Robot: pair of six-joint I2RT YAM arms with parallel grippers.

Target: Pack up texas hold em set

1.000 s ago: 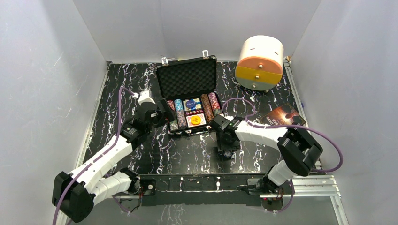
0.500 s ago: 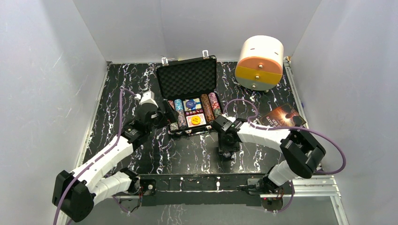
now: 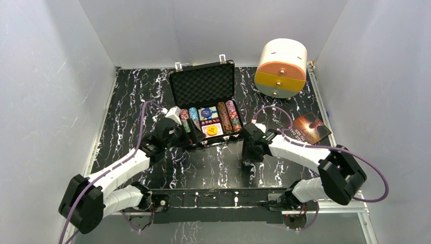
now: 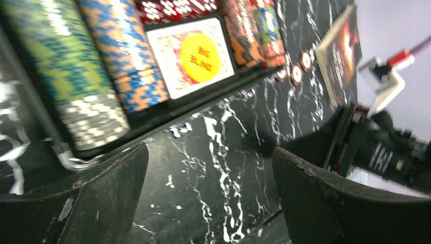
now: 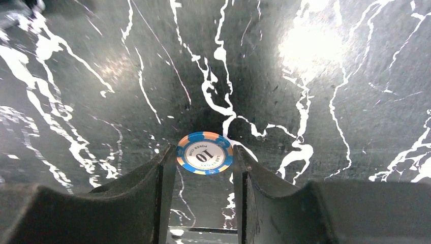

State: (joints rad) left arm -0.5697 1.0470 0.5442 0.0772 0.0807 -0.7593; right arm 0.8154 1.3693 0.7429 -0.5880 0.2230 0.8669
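Note:
The black briefcase [image 3: 203, 86] lies open at the table's middle back, its foam lid up. Its tray holds rows of striped poker chips [image 4: 122, 56], red dice [image 4: 173, 7] and a card deck with a yellow disc [image 4: 199, 51] on top. My left gripper [image 3: 182, 133] [image 4: 209, 152] stands open at the case's front left corner, with only bare table between its fingers. In front of the case's right corner my right gripper [image 3: 248, 158] [image 5: 205, 168] points down. Its fingertips press both edges of a blue-and-orange "10" chip [image 5: 205, 153] just lifted off the table.
A white-and-orange cylindrical drawer box [image 3: 282, 66] stands at the back right. A brown book [image 3: 308, 128] [image 4: 340, 51] lies right of the case. Three loose chips [image 4: 295, 73] rest on the table by the case's front right corner. White walls enclose three sides.
My left arm swung from the case's left side round to its front left corner. The right gripper shifted slightly right and its fingers narrowed onto the chip.

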